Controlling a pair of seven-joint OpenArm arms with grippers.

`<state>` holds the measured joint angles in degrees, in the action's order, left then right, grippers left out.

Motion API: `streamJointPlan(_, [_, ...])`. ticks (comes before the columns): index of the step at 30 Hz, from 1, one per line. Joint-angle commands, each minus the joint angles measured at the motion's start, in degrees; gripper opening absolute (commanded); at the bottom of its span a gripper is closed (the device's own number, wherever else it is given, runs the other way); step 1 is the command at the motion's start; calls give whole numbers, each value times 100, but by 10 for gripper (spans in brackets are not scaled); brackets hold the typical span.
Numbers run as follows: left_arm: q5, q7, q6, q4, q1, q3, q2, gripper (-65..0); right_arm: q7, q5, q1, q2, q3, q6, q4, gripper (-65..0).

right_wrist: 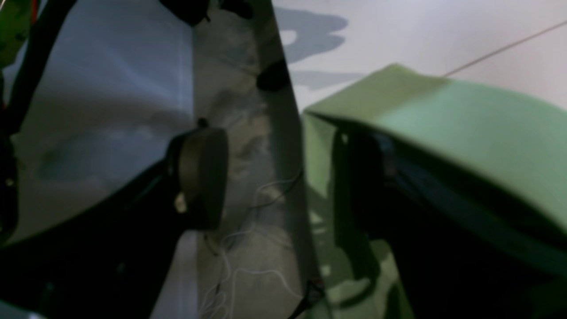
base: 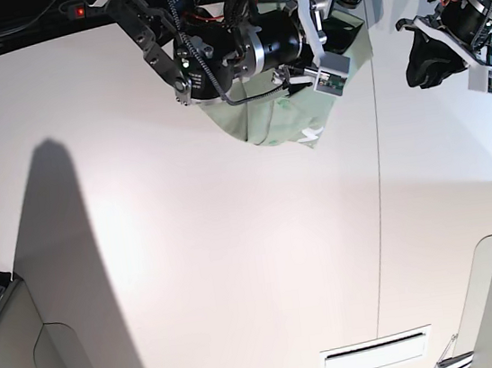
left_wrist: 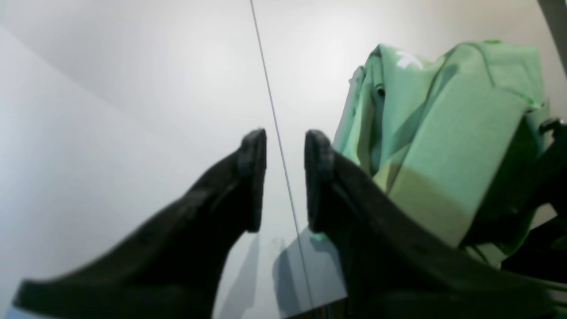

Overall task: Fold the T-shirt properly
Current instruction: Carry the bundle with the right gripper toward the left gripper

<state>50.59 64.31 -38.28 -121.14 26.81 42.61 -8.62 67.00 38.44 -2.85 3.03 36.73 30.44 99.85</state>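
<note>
Left gripper (left_wrist: 285, 177): jaws parted a little, nothing between them; through the gap I see only bare white counter (left_wrist: 133, 110) and a thin dark seam line (left_wrist: 270, 102) running across it.
Left gripper in the base view (base: 429, 55): at the right side, hanging over the counter, apart from the shirt.
Right gripper (right_wrist: 283, 177): spread wide; one dark rounded pad (right_wrist: 201, 177) stands free on the left of its wrist view, while the other finger on the right is dark and lies under a fold of green cloth. Whether the cloth is truly pinched I cannot tell, since the jaws are far apart and the fabric seems draped over that finger.
Right arm (base: 228, 46): bulky black body with cables, at the top centre of the base view, with the shirt bunched against and below it.
T-shirt (base: 265, 118): pale green, gathered in a crumpled bundle at the far edge of the counter, a pointed lobe hanging toward the middle of the surface; a small white mark shows near its lower corner.
T-shirt from the left wrist (left_wrist: 443, 133): heaped to the right of the gripper, folds and darker seams visible, just beside the right-hand finger.
Counter in the base view (base: 194, 272): white, wide, split by the seam line; a narrow slot (base: 376, 348) sits near the bottom edge.
</note>
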Motion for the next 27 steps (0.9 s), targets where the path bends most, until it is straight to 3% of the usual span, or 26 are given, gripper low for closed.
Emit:
streamJointPlan(1, [83, -81, -55, -111, 7, 22, -79, -469, 24, 299, 59, 74, 15, 22, 146, -241])
streamJointPlan(5, [83, -81, -55, -111, 7, 22, -79, -469, 339, 522, 59, 61, 13, 33, 297, -241])
streamJointPlan(14, [83, -81, -55, -111, 4, 22, -94, -469, 306, 474, 74, -254, -96, 247, 1386, -243])
streamJointPlan(18, [85, -85, -55, -111, 2, 22, -94, -469, -409, 37, 378, -254, -348, 251, 1794, -243])
streamJointPlan(22, [85, -87, -52, -111, 2, 22, -94, -469, -1333, -1051, 848, -254, -643, 227, 1775, -248])
streamJointPlan(24, [92, -90, -52, -111, 4, 22, -94, -469, -1453, -1497, 1095, -254, -769, 116, 1681, -329])
streamJointPlan(27, [219, -90, -55, -111, 0, 22, -96, -469, -1486, -1661, 1451, -251, -901, -107, 1274, -583])
